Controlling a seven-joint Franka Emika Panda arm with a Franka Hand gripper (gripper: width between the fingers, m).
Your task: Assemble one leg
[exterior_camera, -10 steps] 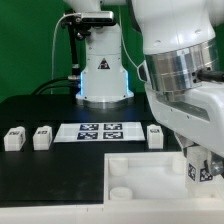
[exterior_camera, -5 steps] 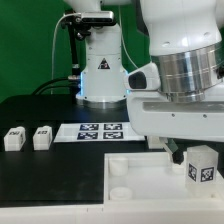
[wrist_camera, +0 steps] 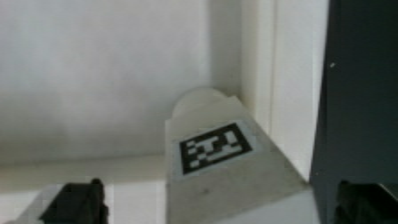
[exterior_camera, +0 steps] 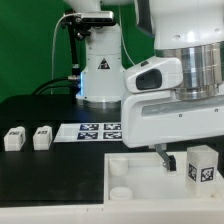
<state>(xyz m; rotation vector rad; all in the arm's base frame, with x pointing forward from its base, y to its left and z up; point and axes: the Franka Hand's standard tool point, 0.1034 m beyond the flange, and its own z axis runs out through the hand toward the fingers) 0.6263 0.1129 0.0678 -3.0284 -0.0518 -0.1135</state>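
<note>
Only the exterior view takes in the wider scene: the black table [exterior_camera: 45, 110], the marker board [exterior_camera: 95, 131] lying flat on it, two spare legs [exterior_camera: 14, 139] and [exterior_camera: 42, 137] standing apart toward the exterior view's left, and the large flat white panel [exterior_camera: 140, 172] with a round socket [exterior_camera: 119, 168] near its corner. The arm's bulky white wrist fills the exterior view's right and hides much of the marker board's far end. Below it a dark finger [exterior_camera: 166, 160] reaches down over the panel, and the leg [exterior_camera: 201, 166] stands on the panel just beside it, toward the exterior view's right.

The wrist view shows what the exterior view cannot: the leg [wrist_camera: 222, 150] close up between the two dark fingertips [wrist_camera: 75, 200], which sit well apart on either side without touching it. The gripper [wrist_camera: 222, 205] is spread wide and holds nothing.

The leg is a small white block with a black-and-white square tag; it looks tilted in the wrist view.
</note>
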